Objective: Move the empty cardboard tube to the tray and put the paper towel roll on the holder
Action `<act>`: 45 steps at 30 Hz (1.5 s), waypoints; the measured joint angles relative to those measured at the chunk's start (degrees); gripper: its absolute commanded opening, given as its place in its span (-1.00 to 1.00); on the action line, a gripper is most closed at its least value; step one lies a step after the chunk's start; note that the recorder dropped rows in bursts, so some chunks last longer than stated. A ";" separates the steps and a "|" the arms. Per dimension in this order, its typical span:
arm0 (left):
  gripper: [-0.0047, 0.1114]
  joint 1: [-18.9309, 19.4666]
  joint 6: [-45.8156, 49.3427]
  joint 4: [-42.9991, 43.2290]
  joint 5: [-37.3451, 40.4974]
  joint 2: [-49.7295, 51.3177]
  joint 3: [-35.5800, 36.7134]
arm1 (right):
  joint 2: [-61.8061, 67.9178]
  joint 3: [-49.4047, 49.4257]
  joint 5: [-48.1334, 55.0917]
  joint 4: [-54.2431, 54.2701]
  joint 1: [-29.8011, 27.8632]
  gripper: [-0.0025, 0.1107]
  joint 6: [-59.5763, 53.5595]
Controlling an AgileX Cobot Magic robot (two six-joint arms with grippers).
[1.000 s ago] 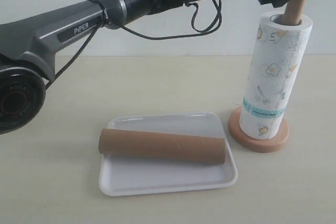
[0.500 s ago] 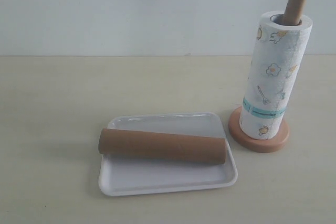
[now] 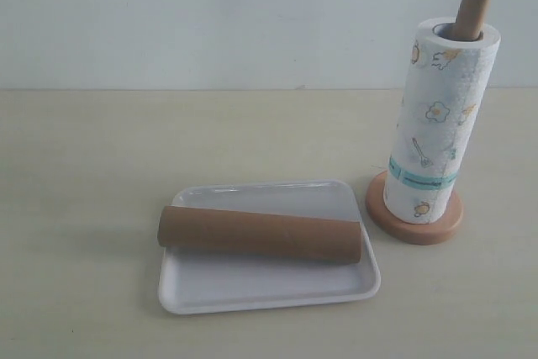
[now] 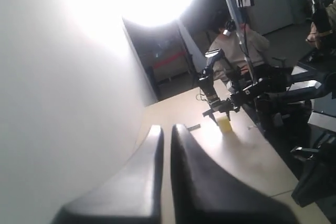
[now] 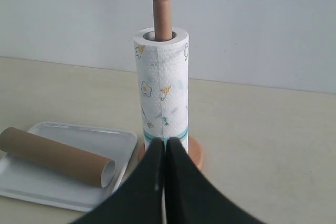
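The brown cardboard tube (image 3: 261,235) lies on its side across the white tray (image 3: 269,287); in the right wrist view the cardboard tube (image 5: 55,156) rests on the tray (image 5: 31,184) too. The printed paper towel roll (image 3: 441,124) stands upright on the wooden holder (image 3: 414,218), whose dowel top pokes out above it. The right wrist view shows the roll (image 5: 161,90) on the holder (image 5: 162,17), with my right gripper (image 5: 165,141) shut and empty, drawn back from it. My left gripper (image 4: 167,128) is shut, empty, and faces away from the table. Neither arm appears in the exterior view.
The tan tabletop (image 3: 126,149) runs to a pale wall behind. The left wrist view looks across the room at other robot arms (image 4: 220,90), a small yellow object (image 4: 224,124) on another table, and a bright light.
The left arm, which reached across the top of the exterior view to the roll one second ago, has withdrawn out of that view. Tube, tray, roll and holder have not moved.
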 measured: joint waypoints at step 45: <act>-0.85 37.23 53.59 -30.86 33.18 -54.21 118.54 | 0.00 0.00 0.00 7.50 -30.22 -0.96 0.00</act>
